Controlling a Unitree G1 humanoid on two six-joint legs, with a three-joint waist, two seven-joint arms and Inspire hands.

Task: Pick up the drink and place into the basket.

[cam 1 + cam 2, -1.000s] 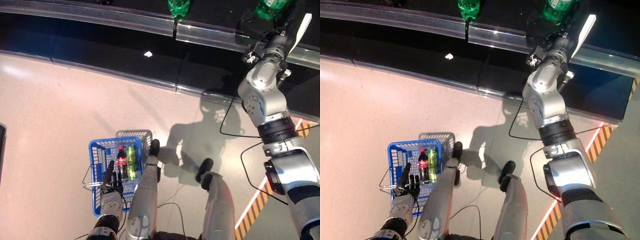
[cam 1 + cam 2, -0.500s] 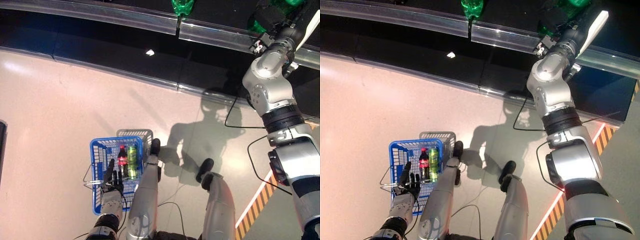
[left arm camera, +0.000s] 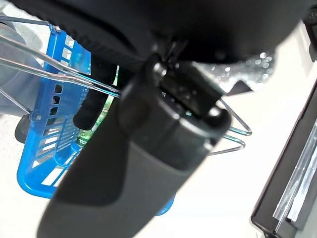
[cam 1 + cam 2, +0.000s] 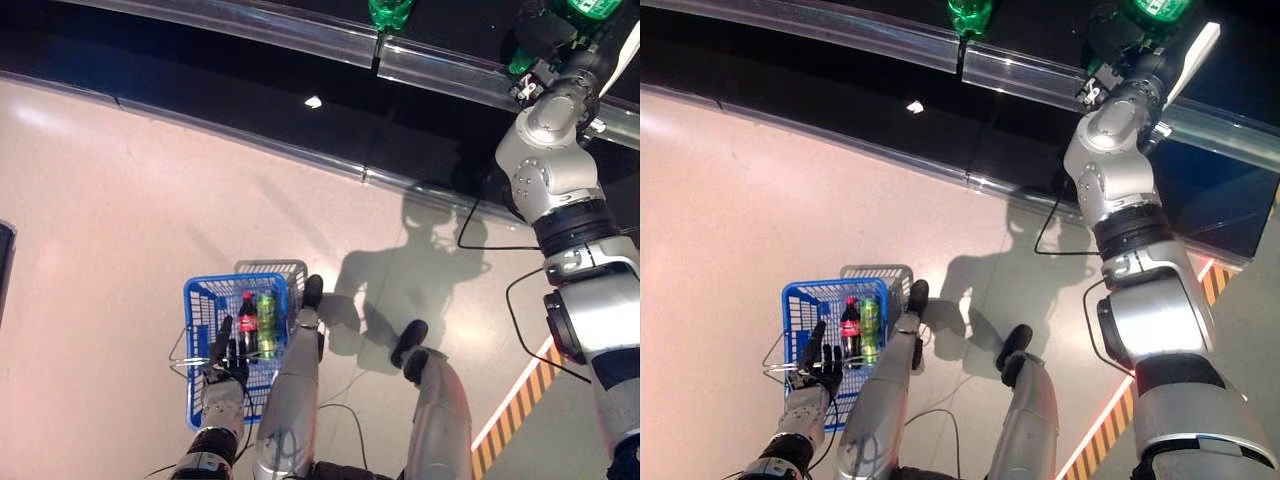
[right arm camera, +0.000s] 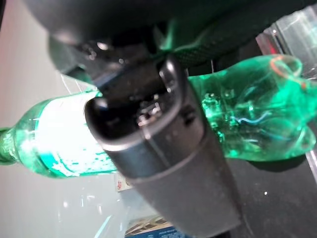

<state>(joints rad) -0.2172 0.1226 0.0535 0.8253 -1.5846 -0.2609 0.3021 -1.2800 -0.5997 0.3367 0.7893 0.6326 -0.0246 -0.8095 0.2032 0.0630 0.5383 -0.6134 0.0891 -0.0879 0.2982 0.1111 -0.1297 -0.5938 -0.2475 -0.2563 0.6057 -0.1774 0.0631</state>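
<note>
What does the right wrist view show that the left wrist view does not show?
Only the right wrist view shows the green bottle, seen very close, with the right hand closed around its middle. Only the left wrist view shows the blue basket, the drinks inside it, and the left hand holding its wire handle. Both views share only a dark hand filling most of the picture and some pale floor.

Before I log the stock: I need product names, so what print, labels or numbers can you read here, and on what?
None can be read.
Green bottle at the right hand: label too blurred.
Dark red-capped bottle and green can in the blue basket: print too small.
Second green bottle on the shelf: no legible label.
</note>
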